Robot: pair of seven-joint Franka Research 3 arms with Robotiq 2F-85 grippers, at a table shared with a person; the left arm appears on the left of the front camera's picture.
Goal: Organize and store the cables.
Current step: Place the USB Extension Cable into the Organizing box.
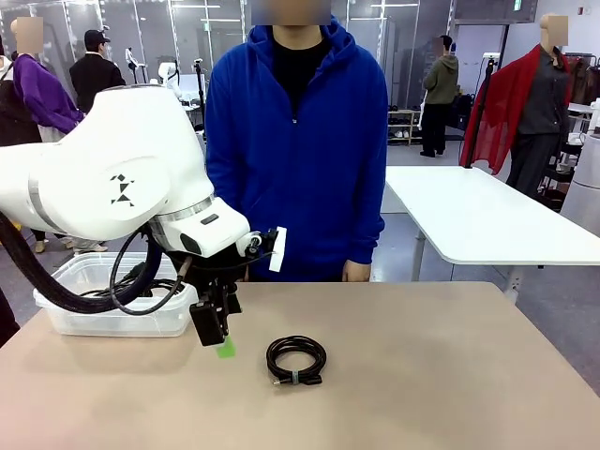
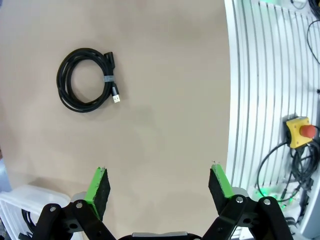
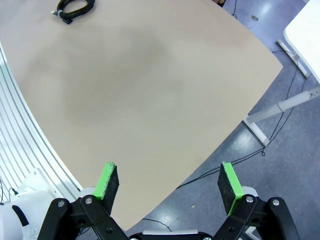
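One of the cables, a thin black coil (image 1: pixel 296 359) bound by a small grey tie, lies flat on the tan table just right of my left gripper (image 1: pixel 220 342). That gripper hangs well above the table, open and holding nothing. In the left wrist view the coil (image 2: pixel 87 80) sits ahead and to the left of the open left gripper (image 2: pixel 159 182), well apart from it, its USB plug pointing toward me. My right gripper (image 3: pixel 170 182) is open and empty above the table's edge, with the coil (image 3: pixel 75 9) far off at the top left.
A clear plastic bin (image 1: pixel 56 314) stands at the table's left, behind my left arm, with black cords inside. A person in a blue hoodie (image 1: pixel 295 150) stands at the far side, one hand (image 1: pixel 355 272) at the table edge. A ribbed rail (image 2: pixel 270 75) and a red stop button (image 2: pixel 307 131) lie beside the table.
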